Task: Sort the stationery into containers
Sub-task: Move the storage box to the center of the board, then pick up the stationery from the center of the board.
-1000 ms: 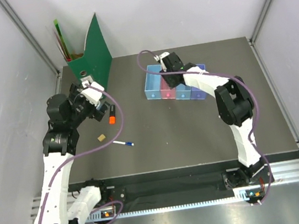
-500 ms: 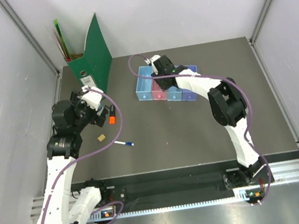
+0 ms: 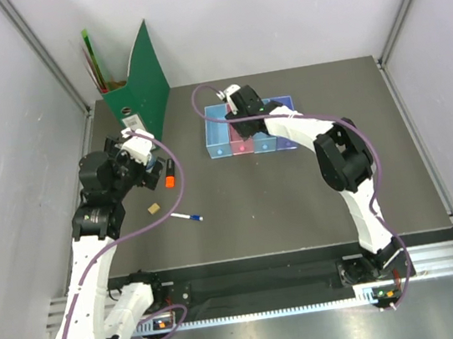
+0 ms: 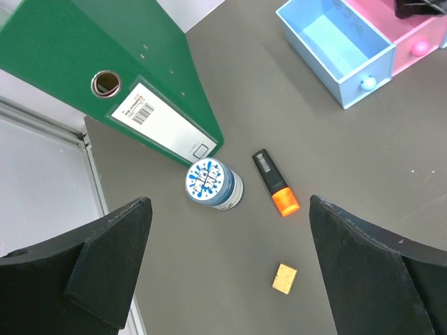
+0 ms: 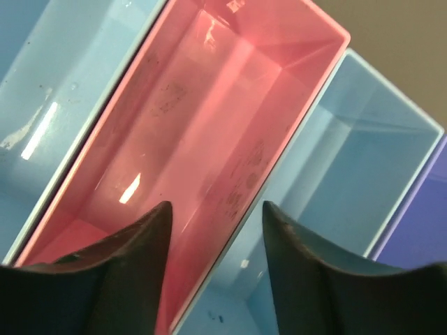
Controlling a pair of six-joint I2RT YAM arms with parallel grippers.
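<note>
Right wrist: right tool half-open astride pink tray wall; left tool wide open, empty.

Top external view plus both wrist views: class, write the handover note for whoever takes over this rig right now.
Left claw: open, empty, above the orange-and-black highlighter and round blue-and-white roll.
Right claw: jaws apart, empty, close over the pink plastic tray.
White pen with blue cap and small tan block lie loose on the grey table.
Done: nothing sorted; no item seen in the blue plastic tray or light-blue plastic tray.
Left: every item.
</note>
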